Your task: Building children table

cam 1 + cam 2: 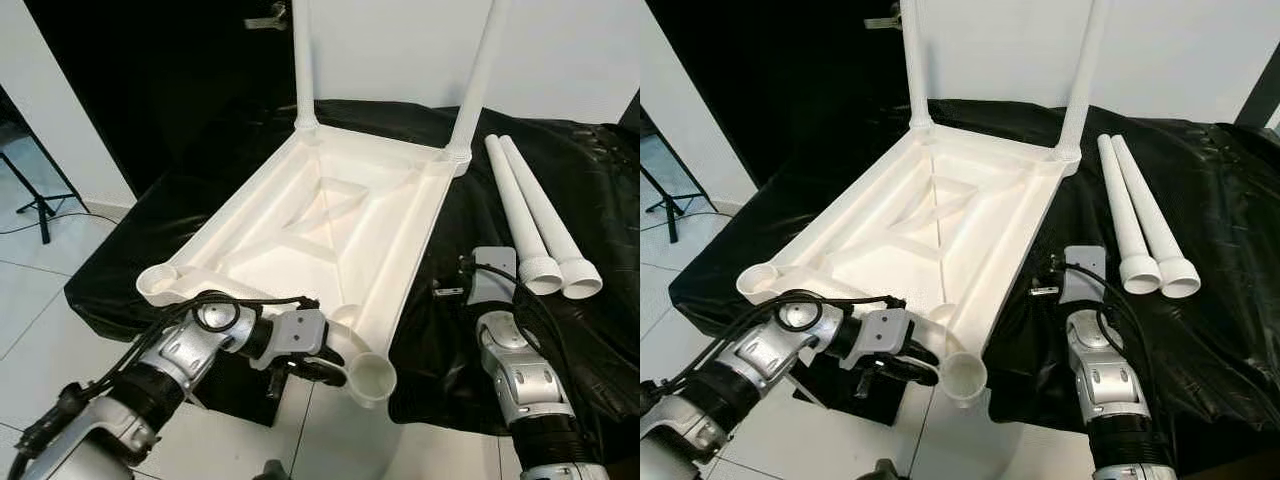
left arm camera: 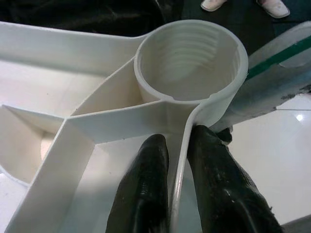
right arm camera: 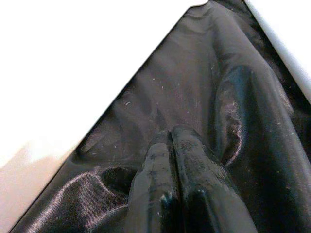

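Pinching tabletop (image 1: 330, 215) rim: left end effector (image 2: 176, 160).

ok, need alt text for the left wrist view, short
The left gripper pinches the thin outer wall of the upturned white tabletop, one black finger on each side, just below a round threaded leg socket at the corner. Pale floor shows past the edge.

White tabletop (image 1: 330, 215) smooth matt plastic, moulded ribs, ridged threaded socket (image 2: 190, 65). Two loose legs (image 1: 535, 215) same white plastic, smooth. Bench cover (image 1: 600, 240) black sheet, glossy, wrinkled, looks like plastic film. Left pincer (image 2: 177, 194) fingers (image 2: 143, 194) black, slightly shiny, rubbery. Arms brushed silver metal. Floor (image 1: 40, 300) glossy white tile
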### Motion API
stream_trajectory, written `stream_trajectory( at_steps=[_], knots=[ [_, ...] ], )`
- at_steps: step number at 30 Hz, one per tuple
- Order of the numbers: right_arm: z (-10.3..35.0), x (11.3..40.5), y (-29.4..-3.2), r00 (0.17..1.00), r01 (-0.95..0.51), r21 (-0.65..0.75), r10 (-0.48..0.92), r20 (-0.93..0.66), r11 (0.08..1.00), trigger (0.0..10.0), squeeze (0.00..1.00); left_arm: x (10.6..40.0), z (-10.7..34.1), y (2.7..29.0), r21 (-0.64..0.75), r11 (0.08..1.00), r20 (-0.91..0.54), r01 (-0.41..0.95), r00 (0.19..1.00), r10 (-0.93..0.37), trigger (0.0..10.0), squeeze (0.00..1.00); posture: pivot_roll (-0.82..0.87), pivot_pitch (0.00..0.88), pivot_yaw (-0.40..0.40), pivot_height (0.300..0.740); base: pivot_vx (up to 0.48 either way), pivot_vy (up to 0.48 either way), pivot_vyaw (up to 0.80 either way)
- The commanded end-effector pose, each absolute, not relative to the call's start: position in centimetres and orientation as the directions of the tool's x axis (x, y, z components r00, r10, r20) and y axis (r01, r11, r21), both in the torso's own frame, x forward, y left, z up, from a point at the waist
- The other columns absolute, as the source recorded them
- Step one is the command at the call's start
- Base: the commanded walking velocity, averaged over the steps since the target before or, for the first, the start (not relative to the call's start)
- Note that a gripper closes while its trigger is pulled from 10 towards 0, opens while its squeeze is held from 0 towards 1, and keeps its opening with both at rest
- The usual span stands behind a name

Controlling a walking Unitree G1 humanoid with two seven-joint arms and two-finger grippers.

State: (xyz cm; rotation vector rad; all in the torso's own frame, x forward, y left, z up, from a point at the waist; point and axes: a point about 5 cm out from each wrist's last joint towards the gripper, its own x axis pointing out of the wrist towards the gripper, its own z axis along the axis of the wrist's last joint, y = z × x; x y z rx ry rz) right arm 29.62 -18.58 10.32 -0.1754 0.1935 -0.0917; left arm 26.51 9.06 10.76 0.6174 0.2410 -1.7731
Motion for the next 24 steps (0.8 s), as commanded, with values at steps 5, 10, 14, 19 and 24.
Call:
stream_trajectory(
  at_steps=[5, 10, 14, 19, 24],
  knots=[
    [10.4, 29.6, -18.7, 0.975, 0.083, -0.173, -0.115, -0.187, 0.982, 10.0, 0.0, 28.1, 11.2, 7.3, 0.221, -0.119, -0.417, 0.968, -0.016, -0.909, 0.0, 0.0, 0.12, 0.0, 0.017, 0.74, 0.0, 0.0, 0.0],
    [12.0, 30.0, -18.1, 0.985, 0.081, -0.148, -0.102, -0.139, 0.986, 10.0, 0.0, 29.1, 10.3, 5.3, 0.246, -0.032, -0.427, 0.969, 0.079, -0.901, 0.0, 0.0, 0.12, 0.0, 0.021, 0.74, 0.0, 0.0, 0.0],
    [14.2, 30.2, -17.6, 0.994, 0.078, -0.152, -0.089, -0.065, 0.985, 10.0, 0.0, 29.1, 10.3, 4.1, 0.246, -0.016, -0.403, 0.969, 0.087, -0.911, 0.0, 0.0, 0.12, 0.0, 0.027, 0.74, 0.0, 0.0, 0.0],
    [20.0, 30.4, -17.0, 0.985, 0.116, -0.169, -0.092, 0.144, 0.979, 10.0, 0.0, 29.3, 10.0, 2.6, 0.249, 0.013, -0.386, 0.969, 0.111, -0.916, 0.0, 0.0, 0.1, 0.0, 0.038, 0.74, 0.0, 0.0, 0.0],
    [22.2, 30.4, -17.2, 0.968, 0.154, -0.171, -0.113, 0.225, 0.973, 10.0, 0.0, 29.5, 10.1, 0.5, 0.256, 0.053, -0.346, 0.965, 0.143, -0.927, 0.0, 0.0, 0.11, 0.0, 0.033, 0.74, 0.0, 0.0, 0.0]
  ],
)
